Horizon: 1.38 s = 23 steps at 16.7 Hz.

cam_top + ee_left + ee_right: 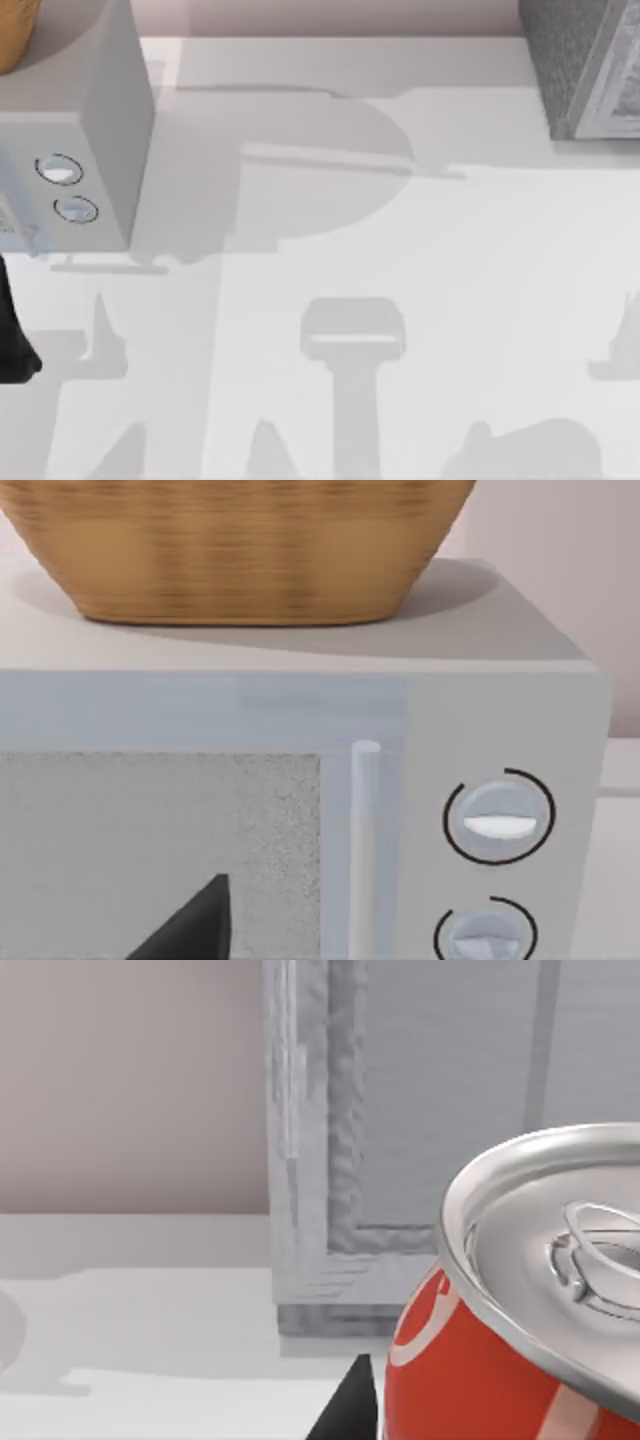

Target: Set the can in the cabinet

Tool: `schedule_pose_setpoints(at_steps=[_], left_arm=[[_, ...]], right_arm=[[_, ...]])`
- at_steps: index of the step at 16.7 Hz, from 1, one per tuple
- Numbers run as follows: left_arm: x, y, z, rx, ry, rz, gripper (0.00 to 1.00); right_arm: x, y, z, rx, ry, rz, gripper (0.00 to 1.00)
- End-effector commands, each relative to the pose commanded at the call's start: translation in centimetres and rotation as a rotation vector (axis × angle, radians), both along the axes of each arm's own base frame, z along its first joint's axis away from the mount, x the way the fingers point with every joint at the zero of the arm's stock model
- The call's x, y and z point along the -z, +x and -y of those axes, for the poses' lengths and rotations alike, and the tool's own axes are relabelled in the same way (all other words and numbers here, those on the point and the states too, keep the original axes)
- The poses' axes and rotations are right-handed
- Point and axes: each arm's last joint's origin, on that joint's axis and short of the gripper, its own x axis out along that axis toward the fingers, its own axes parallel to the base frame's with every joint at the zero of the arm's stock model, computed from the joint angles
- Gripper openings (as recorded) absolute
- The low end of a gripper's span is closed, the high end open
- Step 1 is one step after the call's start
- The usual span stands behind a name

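The can sits right by our right gripper's dark fingertip, facing the grey cabinet. Whether either gripper's jaws are clenched or released, we cannot tell.
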Motion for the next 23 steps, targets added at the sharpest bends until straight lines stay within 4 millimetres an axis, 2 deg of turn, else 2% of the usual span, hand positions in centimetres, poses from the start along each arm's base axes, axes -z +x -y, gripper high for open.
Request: schedule_pose_setpoints(at_steps=[4,7,10,13,18,21,23], left_arm=[[0.0,0.0,0.0,0.0,0.0,0.0,1.0],[0.0,0.0,0.0,0.0,0.0,0.0,1.0],[0.0,0.0,0.0,0.0,0.0,0.0,1.0],[0.0,0.0,0.0,0.0,0.0,0.0,1.0],[0.0,0.0,0.0,0.0,0.0,0.0,1.0],[0.0,0.0,0.0,0.0,0.0,0.0,1.0],[0.0,0.0,0.0,0.0,0.0,0.0,1.0]], right_arm=[[-0.8,0.0,-0.1,-0.005,0.003,-0.005,0.0],[-4.0,0.1,-0.3,-0.011,0.003,-0.016,0.0],[-9.3,0.8,-0.5,-0.012,0.001,-0.026,0.0],[-15.7,2.4,-0.9,-0.008,-0.002,-0.03,0.0],[-25.9,7.1,-2.2,-0.001,-0.005,-0.022,0.0],[-30.4,10.2,-3.1,0.001,-0.003,-0.012,0.0],[-32.6,12.1,-3.8,0.001,-0.001,-0.004,0.0]])
